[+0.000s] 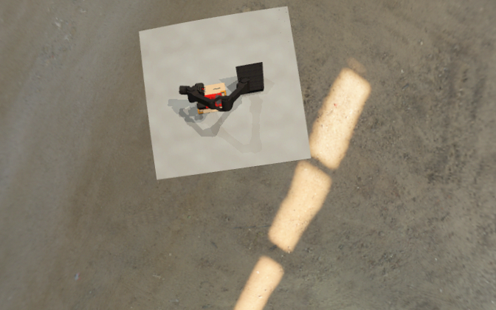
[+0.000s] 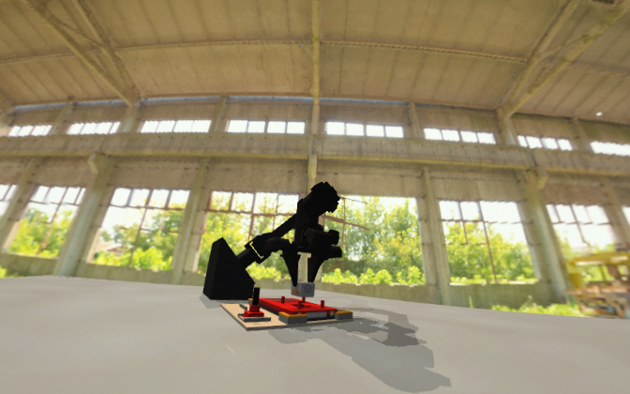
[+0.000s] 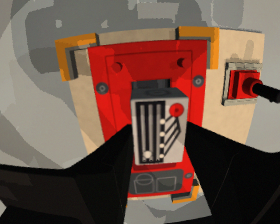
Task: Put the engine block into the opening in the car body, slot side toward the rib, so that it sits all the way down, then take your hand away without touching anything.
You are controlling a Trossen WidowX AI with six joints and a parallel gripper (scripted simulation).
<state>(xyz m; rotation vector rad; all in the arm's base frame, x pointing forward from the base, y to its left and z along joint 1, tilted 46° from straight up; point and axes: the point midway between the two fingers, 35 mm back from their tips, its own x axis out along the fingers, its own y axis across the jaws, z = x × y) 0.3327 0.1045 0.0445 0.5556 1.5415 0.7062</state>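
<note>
Engine block [image 3: 157, 131] covers the opening (rib unseen) in car body [image 3: 111, 106].

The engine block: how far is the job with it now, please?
Done: the gripper is shut on the engine block and has it lined up over the dark opening in the red car body. In hand: lowering it; in the exterior view the block sits just above the body. Left: pushing it fully down, releasing, withdrawing without contact. Slot versus rib I cannot tell.
</note>
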